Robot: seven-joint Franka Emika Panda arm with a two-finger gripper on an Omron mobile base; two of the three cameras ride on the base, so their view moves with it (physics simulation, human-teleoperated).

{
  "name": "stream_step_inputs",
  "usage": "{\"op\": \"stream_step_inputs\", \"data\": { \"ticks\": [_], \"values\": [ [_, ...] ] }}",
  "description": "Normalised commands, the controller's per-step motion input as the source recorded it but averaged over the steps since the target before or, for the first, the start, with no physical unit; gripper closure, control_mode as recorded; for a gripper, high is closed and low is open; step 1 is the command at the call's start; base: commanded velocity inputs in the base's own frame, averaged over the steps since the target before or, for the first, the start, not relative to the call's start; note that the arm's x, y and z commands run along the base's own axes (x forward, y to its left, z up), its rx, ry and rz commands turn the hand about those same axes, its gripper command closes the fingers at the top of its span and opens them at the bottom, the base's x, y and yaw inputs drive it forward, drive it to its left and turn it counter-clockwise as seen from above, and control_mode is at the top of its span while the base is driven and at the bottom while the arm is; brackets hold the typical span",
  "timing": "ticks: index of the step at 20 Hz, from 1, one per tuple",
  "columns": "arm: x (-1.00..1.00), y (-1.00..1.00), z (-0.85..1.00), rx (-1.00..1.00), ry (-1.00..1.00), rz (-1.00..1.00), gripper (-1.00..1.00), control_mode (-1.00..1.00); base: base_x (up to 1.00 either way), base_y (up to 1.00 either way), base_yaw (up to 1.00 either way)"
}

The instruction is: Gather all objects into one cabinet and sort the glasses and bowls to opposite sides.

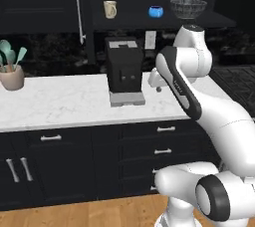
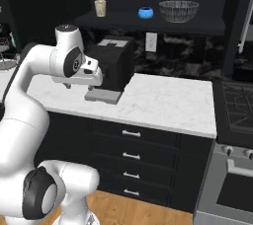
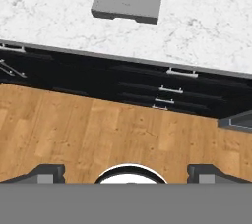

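Overhead, claw (image 3: 126, 173) seemingly wide, floorward.

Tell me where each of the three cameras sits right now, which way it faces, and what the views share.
Left base view: behind the arm's left, facing the counter and open cabinet; arm at right.
Right base view: behind the arm's right, facing the same counter and the stove; arm at left.
Hand view: on the hand, looking down at the floor and drawers; gripper fingertips wide apart at bottom.
Shared: coffee machine, counter, drawers.
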Motion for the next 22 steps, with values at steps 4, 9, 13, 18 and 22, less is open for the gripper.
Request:
{"op": "stream_step_inputs", "data": {
  "ticks": [4, 9, 13, 18, 22],
  "values": [
    [0.0, 0.0, 0.0, 0.0, 0.0, 0.0, -1.0, 1.0, -0.52, 0.0, 0.06],
    [0.0, 0.0, 0.0, 0.0, 0.0, 0.0, -1.0, 1.0, -0.5, -0.02, 0.1],
    [0.0, 0.0, 0.0, 0.0, 0.0, 0.0, -1.0, 1.0, -0.46, -0.09, 0.41],
    [0.0, 0.0, 0.0, 0.0, 0.0, 0.0, -1.0, 1.0, -0.36, -0.14, 0.71],
    [0.0, 0.0, 0.0, 0.0, 0.0, 0.0, -1.0, 1.0, -0.34, -0.08, 0.9]
  ]
}}
